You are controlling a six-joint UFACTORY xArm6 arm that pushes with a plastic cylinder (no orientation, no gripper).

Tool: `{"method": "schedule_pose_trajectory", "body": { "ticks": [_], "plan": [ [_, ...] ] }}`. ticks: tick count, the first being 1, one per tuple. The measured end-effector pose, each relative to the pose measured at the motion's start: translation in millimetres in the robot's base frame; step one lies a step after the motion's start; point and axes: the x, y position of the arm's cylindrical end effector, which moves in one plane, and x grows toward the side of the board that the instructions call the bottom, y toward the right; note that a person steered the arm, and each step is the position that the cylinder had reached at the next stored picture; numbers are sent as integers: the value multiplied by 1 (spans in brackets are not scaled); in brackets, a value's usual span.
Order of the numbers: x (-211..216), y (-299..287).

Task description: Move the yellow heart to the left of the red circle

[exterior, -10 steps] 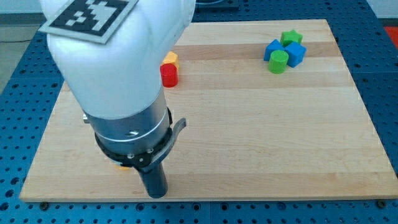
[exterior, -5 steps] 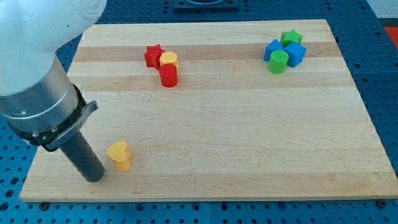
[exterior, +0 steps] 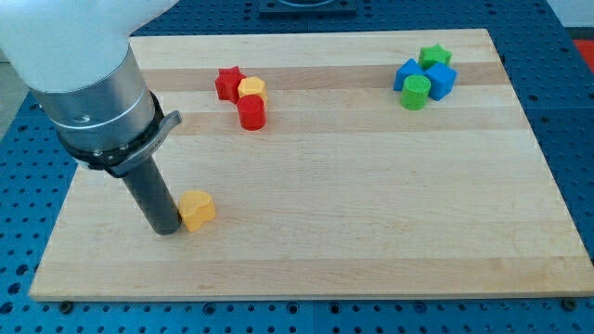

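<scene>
The yellow heart (exterior: 197, 210) lies near the view's bottom left of the wooden board (exterior: 371, 204). My tip (exterior: 167, 229) rests on the board right against the heart's left side. The red circle (exterior: 251, 111), a short cylinder, stands well above it toward the view's top, with a red star (exterior: 228, 83) and a second yellow block (exterior: 251, 88) close by its upper left. The arm's large white and grey body hides the board's upper left corner.
A cluster sits at the view's top right: a green star (exterior: 433, 57), two blue blocks (exterior: 441, 80) (exterior: 406, 71) and a green cylinder (exterior: 416, 92). The board's left edge runs just left of the rod.
My tip swung left past the heart, then came back up and right against it. The yellow heart has shifted a little up and to the right.
</scene>
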Motion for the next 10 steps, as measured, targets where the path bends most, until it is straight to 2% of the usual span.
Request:
{"method": "schedule_pose_trajectory", "body": {
  "ticks": [1, 3, 6, 8, 9, 10],
  "plan": [
    [19, 4],
    [2, 48],
    [-145, 18],
    [-174, -43],
    [-198, -54],
    [-199, -27]
  ]
}}
